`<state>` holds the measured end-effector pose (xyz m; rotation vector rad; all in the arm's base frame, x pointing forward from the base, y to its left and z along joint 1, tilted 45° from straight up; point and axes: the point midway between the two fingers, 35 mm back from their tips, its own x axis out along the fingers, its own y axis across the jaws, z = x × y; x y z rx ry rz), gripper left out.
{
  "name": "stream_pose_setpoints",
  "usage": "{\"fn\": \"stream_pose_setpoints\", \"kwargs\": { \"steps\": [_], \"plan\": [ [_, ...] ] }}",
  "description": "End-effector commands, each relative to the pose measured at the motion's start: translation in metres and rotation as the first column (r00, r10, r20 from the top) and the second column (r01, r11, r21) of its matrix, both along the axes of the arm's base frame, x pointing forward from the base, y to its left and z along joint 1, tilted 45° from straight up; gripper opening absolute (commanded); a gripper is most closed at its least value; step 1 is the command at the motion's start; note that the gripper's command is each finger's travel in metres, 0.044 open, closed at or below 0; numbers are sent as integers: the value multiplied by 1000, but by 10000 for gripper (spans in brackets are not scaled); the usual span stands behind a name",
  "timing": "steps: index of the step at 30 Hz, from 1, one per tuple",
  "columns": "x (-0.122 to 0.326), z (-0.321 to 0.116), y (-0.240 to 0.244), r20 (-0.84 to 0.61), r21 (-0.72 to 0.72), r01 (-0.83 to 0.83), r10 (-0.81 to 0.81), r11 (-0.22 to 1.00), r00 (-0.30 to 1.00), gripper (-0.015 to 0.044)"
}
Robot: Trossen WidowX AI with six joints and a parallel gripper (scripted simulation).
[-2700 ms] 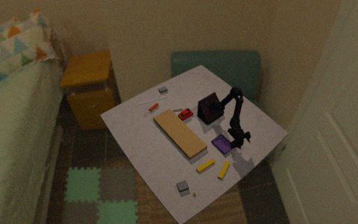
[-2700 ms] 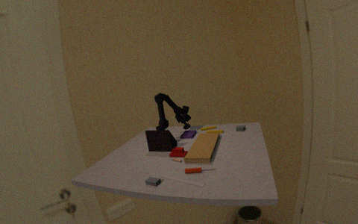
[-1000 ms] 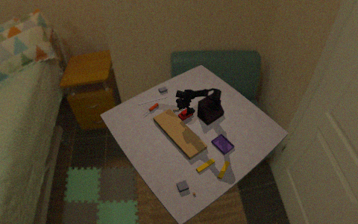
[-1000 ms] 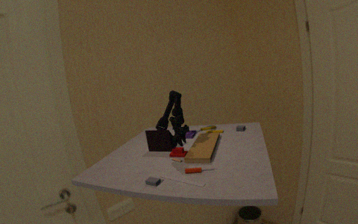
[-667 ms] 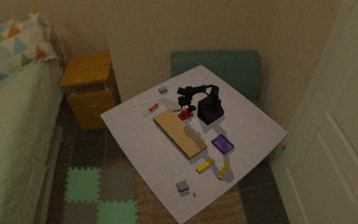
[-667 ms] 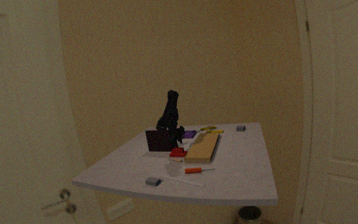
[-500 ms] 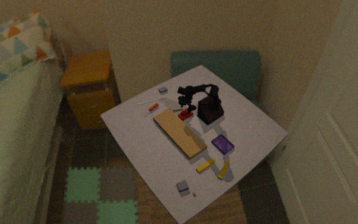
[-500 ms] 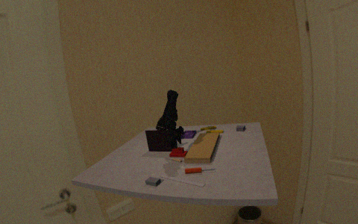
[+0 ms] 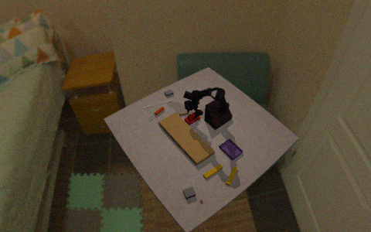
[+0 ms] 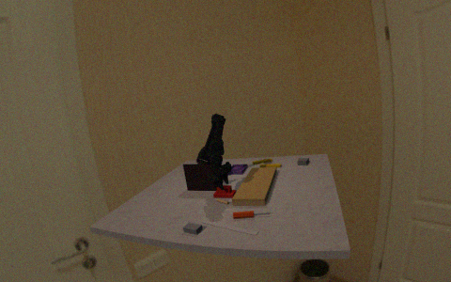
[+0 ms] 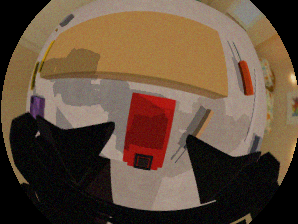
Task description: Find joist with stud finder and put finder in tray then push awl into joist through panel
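Observation:
The red stud finder (image 9: 191,121) (image 10: 225,194) (image 11: 162,107) lies flat on the table beside the long edge of the tan floor panel (image 9: 184,140) (image 10: 257,188) (image 11: 150,45). My gripper (image 9: 194,114) (image 11: 150,132) is open and empty above the stud finder, one finger toward each side of it in the wrist view. A thin tool with a tan handle (image 9: 183,114) (image 10: 223,201) (image 11: 204,124), seemingly the awl, lies close beside the stud finder. The purple tray (image 9: 232,150) (image 10: 239,169) (image 11: 37,106) holds nothing that I can see. No hole shows in the panel; the joist is hidden.
An orange-handled tool (image 9: 159,111) (image 10: 243,214) (image 11: 245,77) lies off the panel's end. Two yellow bars (image 9: 212,171) (image 9: 232,175) lie beyond the other end. Grey blocks (image 9: 168,93) (image 9: 189,192) sit farther out. A thin white rod (image 10: 230,227) lies near one grey block.

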<state>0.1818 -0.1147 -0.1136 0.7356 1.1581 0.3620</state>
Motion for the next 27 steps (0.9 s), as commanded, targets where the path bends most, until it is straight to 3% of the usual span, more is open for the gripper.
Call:
{"fn": "stream_pose_setpoints", "kwargs": {
  "steps": [1,19,23,27],
  "plan": [
    [0,-5,7,-3,10,3,-3,1000,1000,440],
    [2,-22,26,-1,12,3,-3,1000,1000,440],
    [2,-22,26,-1,12,3,-3,1000,1000,335],
    [2,-22,26,-1,12,3,-3,1000,1000,308]
  ]
}}
